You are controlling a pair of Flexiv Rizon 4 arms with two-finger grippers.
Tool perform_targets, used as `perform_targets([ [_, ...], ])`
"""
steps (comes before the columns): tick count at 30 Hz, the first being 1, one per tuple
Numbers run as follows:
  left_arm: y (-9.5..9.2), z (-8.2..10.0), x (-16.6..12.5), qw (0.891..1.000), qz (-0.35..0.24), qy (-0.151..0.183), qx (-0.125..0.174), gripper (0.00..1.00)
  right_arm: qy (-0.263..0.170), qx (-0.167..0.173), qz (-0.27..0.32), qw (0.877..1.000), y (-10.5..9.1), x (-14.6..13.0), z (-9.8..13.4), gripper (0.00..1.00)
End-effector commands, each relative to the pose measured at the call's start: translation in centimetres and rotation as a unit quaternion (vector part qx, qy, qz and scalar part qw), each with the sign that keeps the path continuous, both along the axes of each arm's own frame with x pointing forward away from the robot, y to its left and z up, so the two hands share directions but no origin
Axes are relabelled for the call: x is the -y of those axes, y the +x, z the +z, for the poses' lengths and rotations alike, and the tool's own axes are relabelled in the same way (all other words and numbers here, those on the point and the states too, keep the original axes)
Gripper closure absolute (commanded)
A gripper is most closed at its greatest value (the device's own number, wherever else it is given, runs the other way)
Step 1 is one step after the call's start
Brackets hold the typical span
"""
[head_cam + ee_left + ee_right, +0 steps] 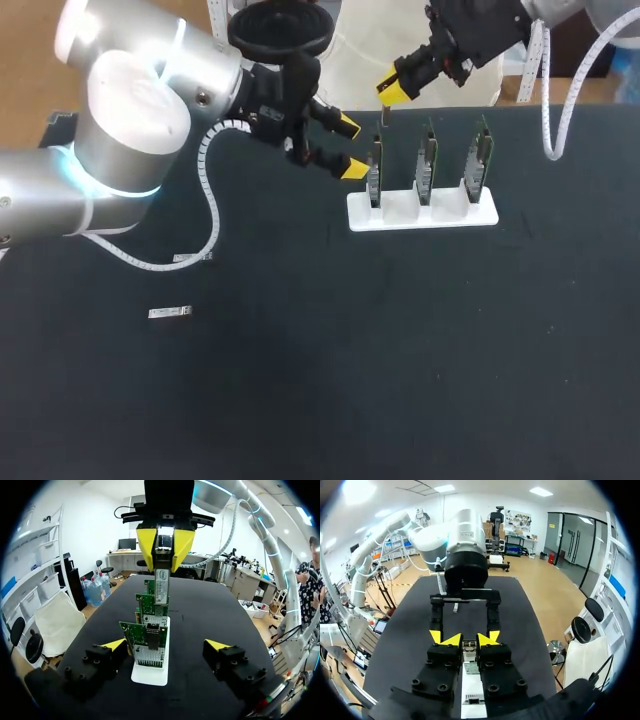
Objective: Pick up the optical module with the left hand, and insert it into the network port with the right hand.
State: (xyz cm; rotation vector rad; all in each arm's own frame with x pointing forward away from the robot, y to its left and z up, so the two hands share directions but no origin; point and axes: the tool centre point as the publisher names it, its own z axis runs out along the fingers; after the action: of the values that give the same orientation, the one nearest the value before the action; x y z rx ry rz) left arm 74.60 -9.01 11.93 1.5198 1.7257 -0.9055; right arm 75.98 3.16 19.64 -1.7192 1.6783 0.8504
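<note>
My right gripper (393, 92) is shut on a slim silver optical module (385, 117), which hangs just above the leftmost network card (375, 170) on the white stand (455, 214). In the right wrist view the module (469, 651) sits pinched between my right gripper's (469, 640) fingers, over the stand (472, 692). My left gripper (352, 146) is open and empty just left of that card. Facing the left gripper (165, 645), the module (161, 585) points down over the row of cards (146, 645).
Three green cards stand upright in the white stand at the back middle. A spare silver module (170, 313) lies on the black table (400, 360) at the left. Another small silver piece (193, 258) lies near the left arm's white coiled cable (212, 215).
</note>
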Motion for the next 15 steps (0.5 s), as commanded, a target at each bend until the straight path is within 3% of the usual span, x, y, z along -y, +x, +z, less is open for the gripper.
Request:
perform_targets([
  [1, 0.2, 0.0, 0.1, 1.000, -0.002, 0.002, -0.001, 0.00, -0.004, 0.002, -0.004, 1.000, -0.5, -0.5, -0.4, 1.00],
  [15, 0.2, 0.0, 0.1, 1.000, -0.002, 0.002, -0.001, 0.00, -0.014, -0.008, -0.005, 1.000, 0.5, -1.0, -1.7, 1.00],
])
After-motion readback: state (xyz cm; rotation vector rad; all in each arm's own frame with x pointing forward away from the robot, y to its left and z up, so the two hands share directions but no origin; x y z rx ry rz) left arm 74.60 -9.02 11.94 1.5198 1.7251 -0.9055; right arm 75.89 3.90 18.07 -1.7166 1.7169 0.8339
